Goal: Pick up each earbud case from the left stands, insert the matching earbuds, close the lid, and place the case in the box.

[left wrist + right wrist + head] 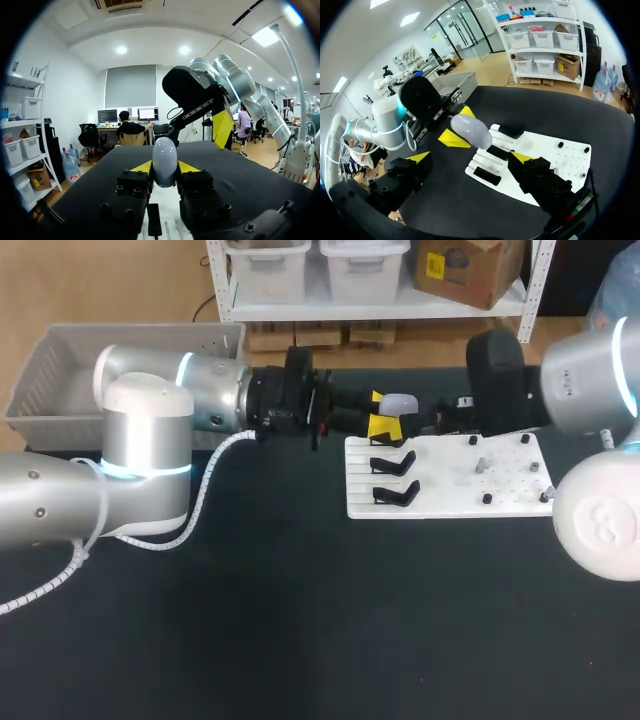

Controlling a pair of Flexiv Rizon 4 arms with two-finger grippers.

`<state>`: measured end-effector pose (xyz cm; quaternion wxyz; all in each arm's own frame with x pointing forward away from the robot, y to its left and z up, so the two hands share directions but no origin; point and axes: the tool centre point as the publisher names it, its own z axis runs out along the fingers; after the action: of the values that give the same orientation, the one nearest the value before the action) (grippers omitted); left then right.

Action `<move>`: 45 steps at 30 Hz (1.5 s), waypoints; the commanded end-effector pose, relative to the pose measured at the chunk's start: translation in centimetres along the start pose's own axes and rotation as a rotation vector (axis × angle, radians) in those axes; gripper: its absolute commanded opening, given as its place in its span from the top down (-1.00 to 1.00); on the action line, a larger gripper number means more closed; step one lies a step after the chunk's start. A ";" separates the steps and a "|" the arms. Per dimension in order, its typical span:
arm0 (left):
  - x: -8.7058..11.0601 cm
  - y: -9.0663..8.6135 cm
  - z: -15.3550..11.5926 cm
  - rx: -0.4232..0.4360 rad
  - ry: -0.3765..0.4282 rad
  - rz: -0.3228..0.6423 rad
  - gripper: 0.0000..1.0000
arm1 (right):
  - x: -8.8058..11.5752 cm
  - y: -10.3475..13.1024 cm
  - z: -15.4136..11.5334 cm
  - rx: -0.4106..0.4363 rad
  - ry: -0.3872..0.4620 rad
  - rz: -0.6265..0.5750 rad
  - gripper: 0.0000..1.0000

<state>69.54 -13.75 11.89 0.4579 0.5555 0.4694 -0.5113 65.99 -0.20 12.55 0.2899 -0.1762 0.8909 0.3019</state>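
My left gripper (383,412) is shut on a pale grey earbud case (399,403), holding it in the air over the back left corner of the white board (450,502). In the left wrist view the case (165,160) stands upright between the yellow tips, lid closed. My right gripper (470,161) is open wide just short of the case (470,130), with nothing between its fingers. One of its yellow fingertips (222,128) hangs ahead of the left gripper. Two black stands (393,463) (396,493) on the board are bare. Small earbuds (482,465) sit on the board's right half.
A grey plastic bin (130,332) stands at the back left of the black table. The board lies right of centre. My left arm's white cable loops over the table at the left.
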 end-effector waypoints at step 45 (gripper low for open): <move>0.0 -0.2 0.0 -0.005 -0.002 0.003 1.00 | -4.4 -2.8 -0.3 0.063 -0.065 0.031 -1.00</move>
<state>69.54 -13.75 11.89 0.4580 0.5554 0.4694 -0.5113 70.76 -1.93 13.77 0.3177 -0.1472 0.8882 0.2974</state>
